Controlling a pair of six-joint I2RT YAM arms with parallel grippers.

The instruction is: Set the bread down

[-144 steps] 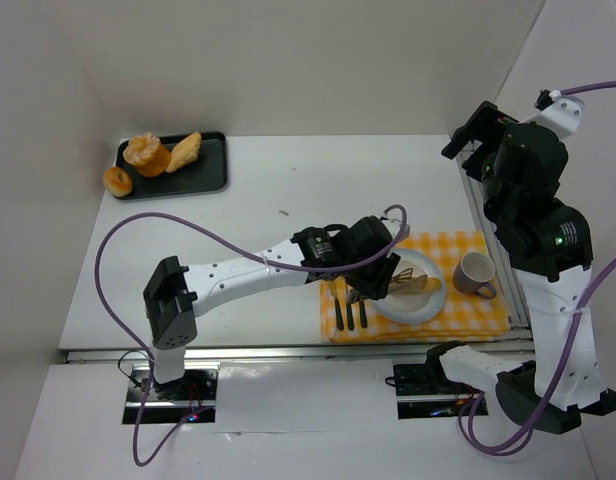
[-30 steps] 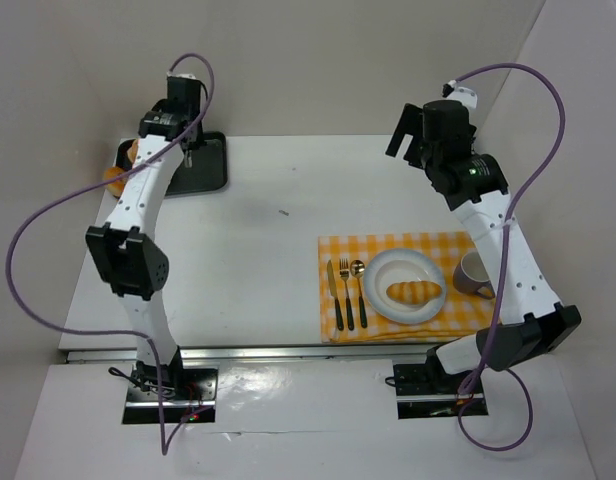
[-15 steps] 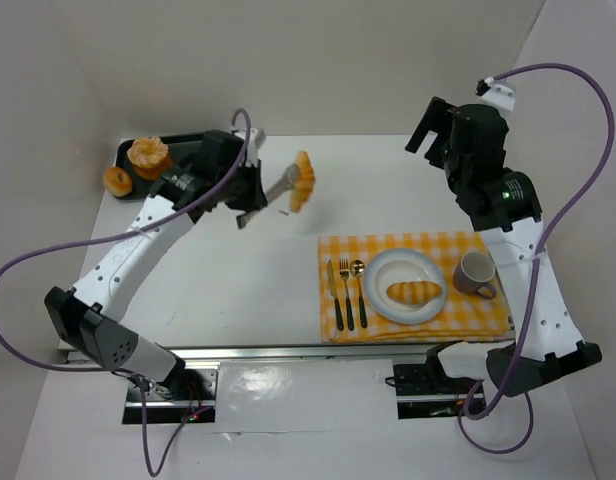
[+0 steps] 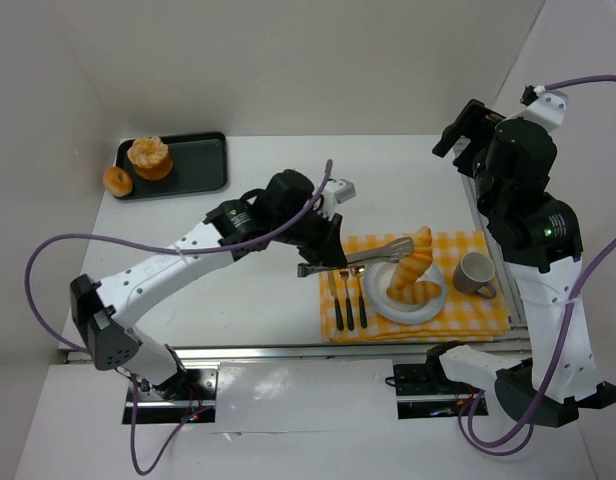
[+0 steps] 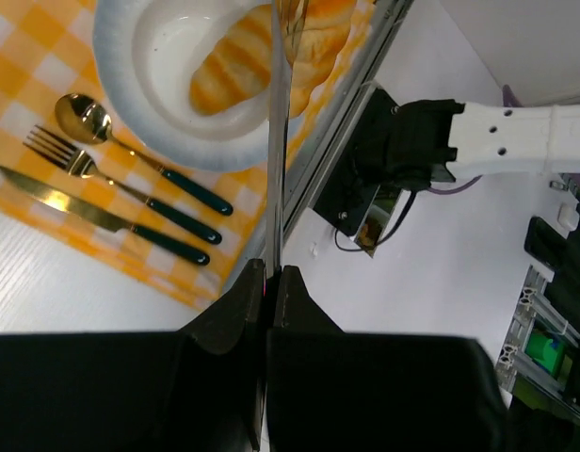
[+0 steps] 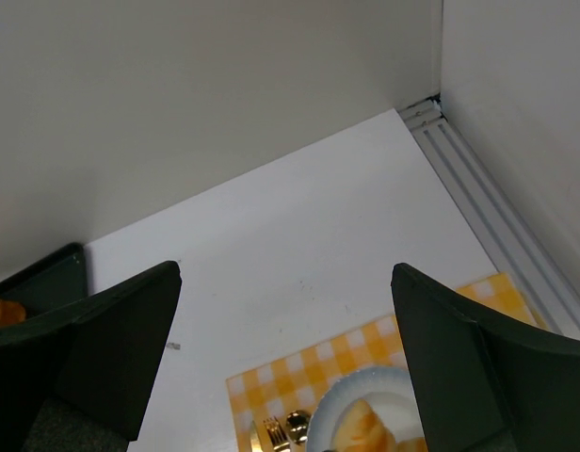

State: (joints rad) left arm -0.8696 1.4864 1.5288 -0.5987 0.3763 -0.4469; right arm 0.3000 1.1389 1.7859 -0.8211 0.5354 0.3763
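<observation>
- Pastries (image 4: 148, 156) are seen on a black tray (image 4: 203, 165) at the far left corner of the worktop (image 4: 248, 215).
- The left tool (image 4: 323, 252) is clenched on a pair of tongs (image 4: 358, 258), which is stretched rightward over the plate.
- The bread (image 4: 420, 250) is pinched at the tong tips, to the right of the left tool, over the plate (image 4: 381, 288); its long axis is run far to near, tilted.
- A second roll (image 4: 413, 293) is laid in the plate just beneath; contact between the two cannot be told.
- The right tool (image 6: 285, 273) is held released and raised by the far right corner, so the left arm is judged the nearer for the set-down.
</observation>
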